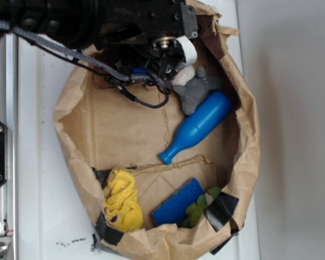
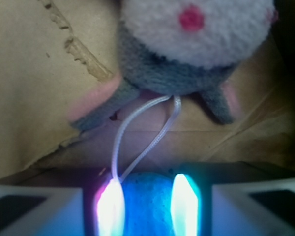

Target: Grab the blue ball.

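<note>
1. Claw [image 2: 147,209] seen from the wrist view: its two pale fingers [image 2: 37,209] frame the bottom edge, and the blue ball [image 2: 146,204] sits between them, lit by bright glare on both sides. The fingers look closed in narrowly on the ball, though the glare hides the actual contact, so a firm hold cannot be confirmed.
2. In the exterior view the ball shows only as a small blue patch [image 1: 139,70] under the black arm [image 1: 97,21], at the upper edge of the brown paper nest [image 1: 124,130].
3. A plush mouse [image 2: 187,54], grey with a white face and a pink nose, lies just beyond the ball; its white looped string [image 2: 137,132] runs down to the ball's near side. In the exterior view the mouse [image 1: 195,89] lies just beside the claw.
4. A blue bowling-pin-shaped bottle [image 1: 197,127] lies on its side beside the mouse, its thick end touching the plush and its neck pointing toward the middle of the nest.
5. Along the lower part of the nest lie a crumpled yellow cloth [image 1: 122,200], a flat blue sponge block [image 1: 177,203], and a small green item [image 1: 197,208] just beside the sponge.
6. Black tape [image 1: 222,208] patches the paper rim, which rests on a white table [image 1: 38,162].
</note>
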{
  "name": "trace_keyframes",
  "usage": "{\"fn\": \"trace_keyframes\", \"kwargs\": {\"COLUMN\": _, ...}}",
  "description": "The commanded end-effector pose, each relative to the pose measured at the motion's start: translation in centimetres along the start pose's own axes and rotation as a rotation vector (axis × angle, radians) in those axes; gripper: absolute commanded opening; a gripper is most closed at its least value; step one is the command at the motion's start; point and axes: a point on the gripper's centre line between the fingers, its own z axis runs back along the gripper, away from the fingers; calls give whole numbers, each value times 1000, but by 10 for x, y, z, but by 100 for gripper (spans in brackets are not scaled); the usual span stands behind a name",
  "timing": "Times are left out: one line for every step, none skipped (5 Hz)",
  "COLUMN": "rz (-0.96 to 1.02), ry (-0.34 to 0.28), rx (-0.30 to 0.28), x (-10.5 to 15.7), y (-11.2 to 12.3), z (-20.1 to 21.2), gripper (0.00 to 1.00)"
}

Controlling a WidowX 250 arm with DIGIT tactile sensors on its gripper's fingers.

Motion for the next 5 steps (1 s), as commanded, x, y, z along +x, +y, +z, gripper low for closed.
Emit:
{"fn": "trace_keyframes", "kwargs": {"rz": 29, "ry": -34, "rx": 51, "x": 0, "y": 13, "z": 19, "gripper": 0}}
{"fn": "trace_keyframes", "kwargs": {"rz": 46, "ry": -33, "rx": 49, "x": 1, "y": 14, "z": 18, "gripper": 0}}
{"fn": "trace_keyframes", "kwargs": {"rz": 51, "ry": -39, "rx": 42, "x": 0, "y": 15, "z": 22, "gripper": 0}}
{"fn": "trace_keyframes", "kwargs": {"rz": 50, "ry": -44, "rx": 0, "x": -6, "y": 12, "z": 38, "gripper": 0}}
{"fn": "trace_keyframes", "kwargs": {"rz": 54, "ry": -123, "rx": -46, "x": -13, "y": -3, "z": 79, "gripper": 0}}
